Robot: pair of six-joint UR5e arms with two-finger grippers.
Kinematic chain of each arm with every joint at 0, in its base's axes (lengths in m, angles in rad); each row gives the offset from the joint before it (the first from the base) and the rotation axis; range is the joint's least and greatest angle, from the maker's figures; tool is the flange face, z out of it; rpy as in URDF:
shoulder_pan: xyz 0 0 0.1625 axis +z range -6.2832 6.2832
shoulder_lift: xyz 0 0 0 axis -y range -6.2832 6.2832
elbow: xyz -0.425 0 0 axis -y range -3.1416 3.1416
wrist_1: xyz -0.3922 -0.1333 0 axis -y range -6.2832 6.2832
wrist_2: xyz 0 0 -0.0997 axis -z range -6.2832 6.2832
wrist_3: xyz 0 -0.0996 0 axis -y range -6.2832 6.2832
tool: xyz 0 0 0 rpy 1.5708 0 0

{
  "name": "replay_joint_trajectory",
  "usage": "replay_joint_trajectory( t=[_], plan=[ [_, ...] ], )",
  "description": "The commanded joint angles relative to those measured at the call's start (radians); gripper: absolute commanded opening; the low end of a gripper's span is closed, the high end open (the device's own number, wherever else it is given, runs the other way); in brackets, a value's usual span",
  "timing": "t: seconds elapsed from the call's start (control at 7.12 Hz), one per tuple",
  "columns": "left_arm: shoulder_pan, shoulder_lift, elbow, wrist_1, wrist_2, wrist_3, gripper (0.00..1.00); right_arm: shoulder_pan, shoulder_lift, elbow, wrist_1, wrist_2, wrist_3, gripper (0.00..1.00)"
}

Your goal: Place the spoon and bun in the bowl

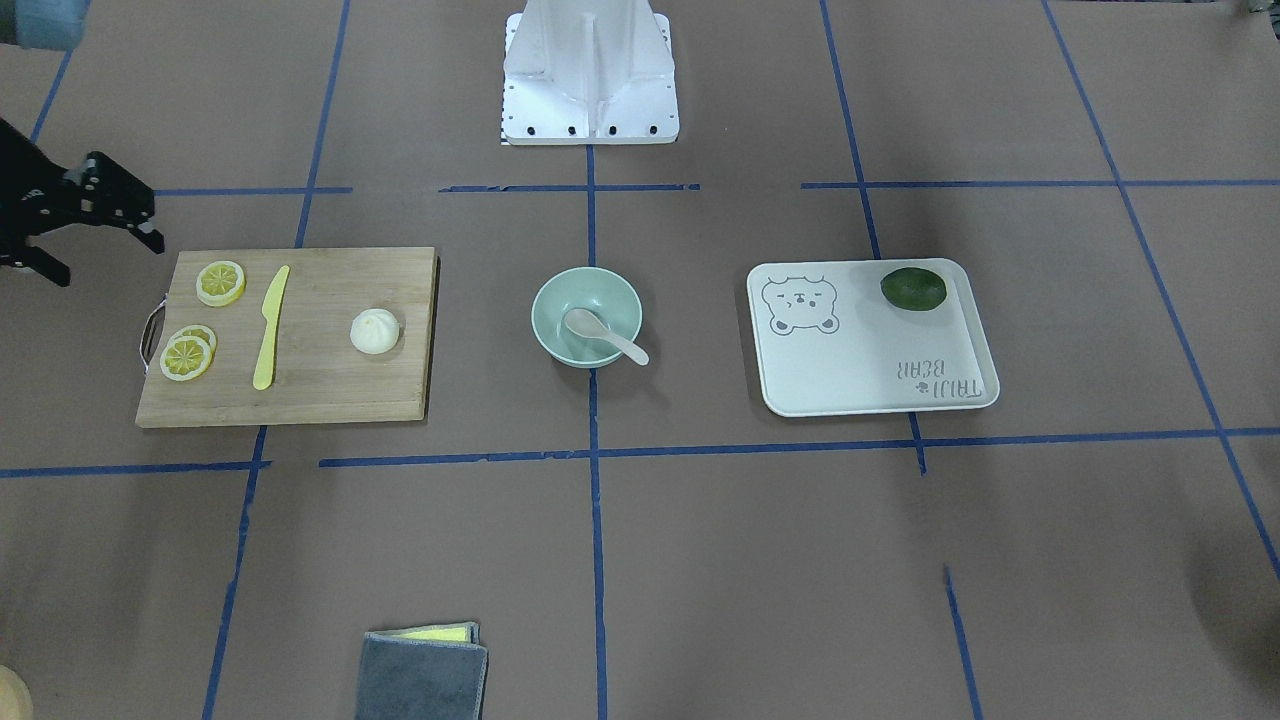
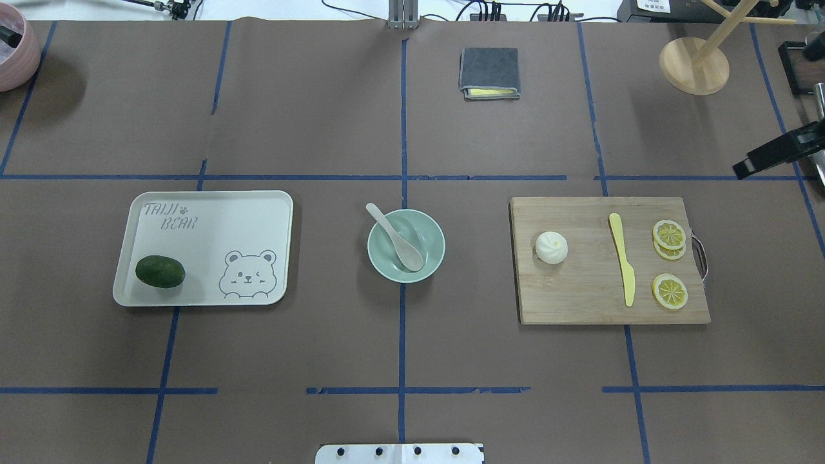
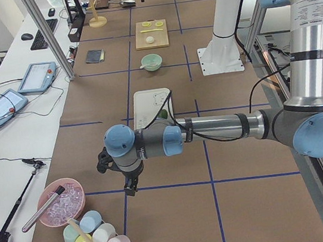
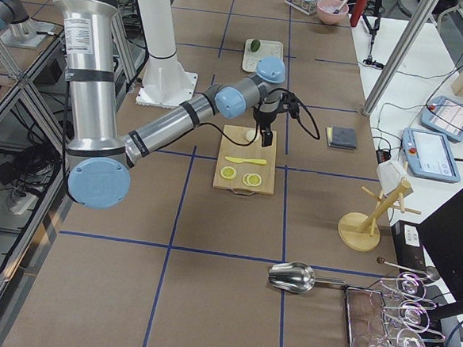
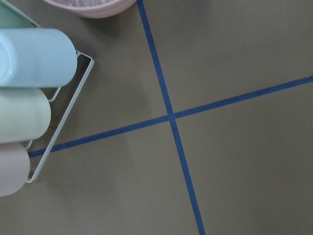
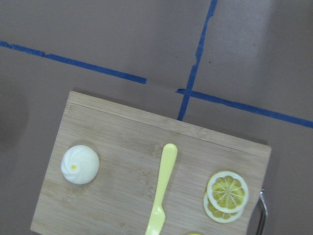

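Note:
The off-white spoon (image 2: 394, 236) lies in the mint-green bowl (image 2: 433, 258) at the table's middle, its scoop inside and its handle over the rim; both show in the front view too, spoon (image 1: 605, 336) and bowl (image 1: 553, 305). The white bun (image 2: 552, 247) sits on the wooden cutting board (image 2: 580, 296), and shows in the right wrist view (image 6: 80, 164). My right gripper (image 1: 105, 260) hovers beyond the board's lemon end, open and empty. My left gripper (image 3: 130, 188) is far off near the cups; it is open.
The board also holds a yellow knife (image 2: 622, 258) and lemon slices (image 2: 669, 234). A white tray (image 2: 213, 219) with a dark green avocado (image 2: 160, 271) lies left of the bowl. A grey cloth (image 2: 489, 71), a wooden stand (image 2: 694, 64) and a pink bowl (image 2: 13, 51) sit at the far edge.

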Motion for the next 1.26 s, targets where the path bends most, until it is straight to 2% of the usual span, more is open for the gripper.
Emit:
replay_joint_trajectory(
  t=[0.0, 0.14, 0.28, 0.56, 0.7, 0.84, 0.98, 1.12],
  plan=[
    [-0.002, 0.018, -0.022, -0.001, -0.012, -0.007, 1.00, -0.201, 0.030, -0.062, 0.141, -0.175, 0.195, 1.00],
    [-0.002, 0.016, -0.023, -0.001, -0.012, -0.007, 1.00, -0.271, 0.044, -0.122, 0.254, -0.226, 0.270, 1.00],
    [-0.002, 0.016, -0.025, -0.001, -0.012, -0.007, 1.00, -0.309, 0.106, -0.195, 0.287, -0.275, 0.318, 1.00],
    [-0.002, 0.016, -0.023, -0.003, -0.012, -0.005, 1.00, -0.389, 0.153, -0.228, 0.288, -0.392, 0.370, 1.00],
    [-0.002, 0.016, -0.023, -0.003, -0.012, -0.005, 1.00, -0.402, 0.151, -0.233, 0.286, -0.394, 0.370, 0.99],
    [-0.002, 0.016, -0.023, -0.003, -0.012, -0.005, 1.00, -0.406, 0.151, -0.248, 0.286, -0.394, 0.370, 0.92],
    [-0.002, 0.016, -0.023, -0.003, -0.012, -0.004, 1.00, -0.411, 0.153, -0.257, 0.286, -0.394, 0.370, 0.80],
    [-0.002, 0.016, -0.023, -0.004, -0.014, -0.004, 1.00, -0.411, 0.153, -0.259, 0.285, -0.392, 0.370, 0.47]
  ],
)
